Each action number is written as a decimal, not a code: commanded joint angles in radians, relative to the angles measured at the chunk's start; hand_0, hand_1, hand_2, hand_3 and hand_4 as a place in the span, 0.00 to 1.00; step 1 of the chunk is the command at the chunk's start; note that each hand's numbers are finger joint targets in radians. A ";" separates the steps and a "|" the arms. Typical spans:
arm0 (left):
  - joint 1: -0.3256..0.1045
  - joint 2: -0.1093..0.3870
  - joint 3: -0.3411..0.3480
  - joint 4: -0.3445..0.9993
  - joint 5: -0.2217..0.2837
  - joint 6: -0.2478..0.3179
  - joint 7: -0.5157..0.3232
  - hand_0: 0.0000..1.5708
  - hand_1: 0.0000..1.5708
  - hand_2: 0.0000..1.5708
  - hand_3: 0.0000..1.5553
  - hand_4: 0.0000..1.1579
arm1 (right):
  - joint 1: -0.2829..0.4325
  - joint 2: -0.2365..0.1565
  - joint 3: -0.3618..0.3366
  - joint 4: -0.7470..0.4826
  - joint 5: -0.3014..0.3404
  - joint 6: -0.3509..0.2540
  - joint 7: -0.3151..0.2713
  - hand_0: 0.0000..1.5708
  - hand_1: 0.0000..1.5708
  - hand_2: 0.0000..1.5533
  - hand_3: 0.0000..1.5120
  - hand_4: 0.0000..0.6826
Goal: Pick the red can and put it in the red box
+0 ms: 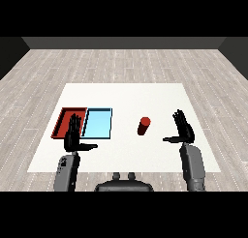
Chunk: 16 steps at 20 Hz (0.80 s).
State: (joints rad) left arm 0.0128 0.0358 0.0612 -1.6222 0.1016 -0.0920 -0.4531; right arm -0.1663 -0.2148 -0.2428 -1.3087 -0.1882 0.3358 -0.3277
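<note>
Red can point(144, 126) stands upright on the counter point(126, 94), left of the nearer, open right hand point(184, 130); left hand point(72, 135) also open.

you've got two trays point(62, 117) side by side at the table's point(126, 94) left, with the can point(143, 126) standing right of them.

Open table point(126, 99) lies between the right hand point(184, 131) and the red can point(144, 126), nothing in the path. From the can toward the table's left edge, the light blue tray point(97, 124) sits before the red tray point(66, 121), and the left hand point(73, 135) seems to overlap the red tray's near right corner.
</note>
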 commanded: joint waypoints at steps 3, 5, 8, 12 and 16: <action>-0.028 0.003 0.013 0.075 -0.012 0.002 -0.044 0.00 0.00 0.00 0.00 0.00 | -0.073 0.022 -0.007 0.165 -0.031 0.023 -0.040 0.00 0.00 0.00 0.00 0.00; 0.028 -0.026 -0.034 -0.014 -0.042 0.032 -0.020 0.00 0.00 0.00 0.00 0.00 | -0.129 0.069 0.028 0.147 -0.013 -0.056 0.031 0.00 0.00 0.00 0.00 0.00; -0.012 0.005 0.019 0.061 0.010 -0.007 -0.033 0.00 0.00 0.00 0.00 0.00 | -0.141 0.028 -0.015 0.197 -0.086 0.010 0.038 0.00 0.00 0.00 0.00 0.00; 0.009 -0.004 -0.004 -0.036 -0.006 0.028 0.036 0.00 0.00 0.00 0.00 0.00 | -0.108 0.102 0.056 0.181 -0.032 -0.045 -0.011 0.00 0.00 0.00 0.00 0.00; -0.055 0.045 0.052 0.009 0.032 -0.005 0.052 0.00 0.00 0.00 0.00 0.00 | -0.129 0.116 0.058 0.327 0.007 -0.046 -0.128 0.00 0.00 0.00 0.00 0.00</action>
State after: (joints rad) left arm 0.0066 0.0453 0.0740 -1.6250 0.1076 -0.0853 -0.4409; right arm -0.2656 -0.1103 -0.1825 -1.1056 -0.2041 0.2915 -0.3635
